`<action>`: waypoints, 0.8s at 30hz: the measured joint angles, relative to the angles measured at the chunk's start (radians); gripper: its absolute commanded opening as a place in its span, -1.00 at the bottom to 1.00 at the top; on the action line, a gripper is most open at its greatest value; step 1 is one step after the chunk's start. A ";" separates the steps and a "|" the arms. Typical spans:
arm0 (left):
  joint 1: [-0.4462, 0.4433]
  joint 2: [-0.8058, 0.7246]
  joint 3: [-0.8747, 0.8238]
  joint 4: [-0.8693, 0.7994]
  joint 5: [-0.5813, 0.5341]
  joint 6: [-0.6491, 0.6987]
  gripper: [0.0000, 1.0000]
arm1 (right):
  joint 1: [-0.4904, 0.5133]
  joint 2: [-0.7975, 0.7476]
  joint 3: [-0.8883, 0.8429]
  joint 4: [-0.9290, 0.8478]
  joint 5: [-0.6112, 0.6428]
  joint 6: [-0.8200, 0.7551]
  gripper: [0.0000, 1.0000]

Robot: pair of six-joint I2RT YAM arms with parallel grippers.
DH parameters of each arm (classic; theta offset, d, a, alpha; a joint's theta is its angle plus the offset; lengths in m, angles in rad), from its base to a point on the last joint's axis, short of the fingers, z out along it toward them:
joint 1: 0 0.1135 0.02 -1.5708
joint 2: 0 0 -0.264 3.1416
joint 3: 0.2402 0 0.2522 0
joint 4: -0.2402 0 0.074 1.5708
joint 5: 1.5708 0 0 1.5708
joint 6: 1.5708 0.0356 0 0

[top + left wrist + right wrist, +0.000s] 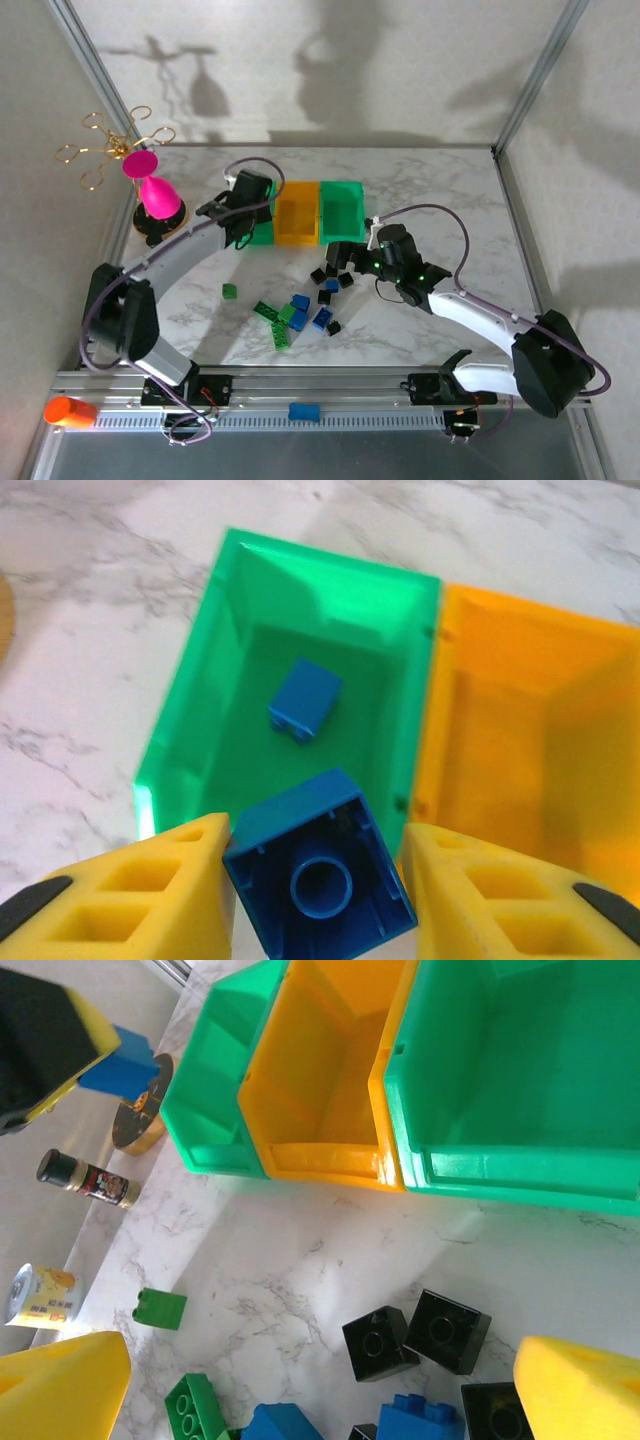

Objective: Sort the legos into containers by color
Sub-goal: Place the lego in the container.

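Blue brick (318, 870), seemingly light, stiff and slick-sided, pinched across opposite corners by left gripper (242, 212) above left green bin (190, 720), second blue brick (305, 700) inside. Right gripper (345, 255) spread wide over black bricks (420, 1330) on marble table (300, 1250).

— Where does the top view sit?
— High behind the near edge of the bench (450, 190), looking down over all of it.
— And the wrist views?
— Close up; both face the containers (300, 1080), left from above at a tilt.
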 measured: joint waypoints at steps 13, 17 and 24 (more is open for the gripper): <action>0.108 0.336 0.237 0.021 0.049 0.039 -0.14 | 0.000 0.050 0.036 0.021 0.010 -0.002 0.98; 0.120 0.382 0.262 0.024 0.053 0.044 -0.10 | 0.000 0.055 0.036 0.021 0.012 -0.005 0.98; 0.126 0.415 0.273 0.026 0.065 0.052 0.00 | 0.000 0.074 0.043 0.020 0.023 -0.017 0.98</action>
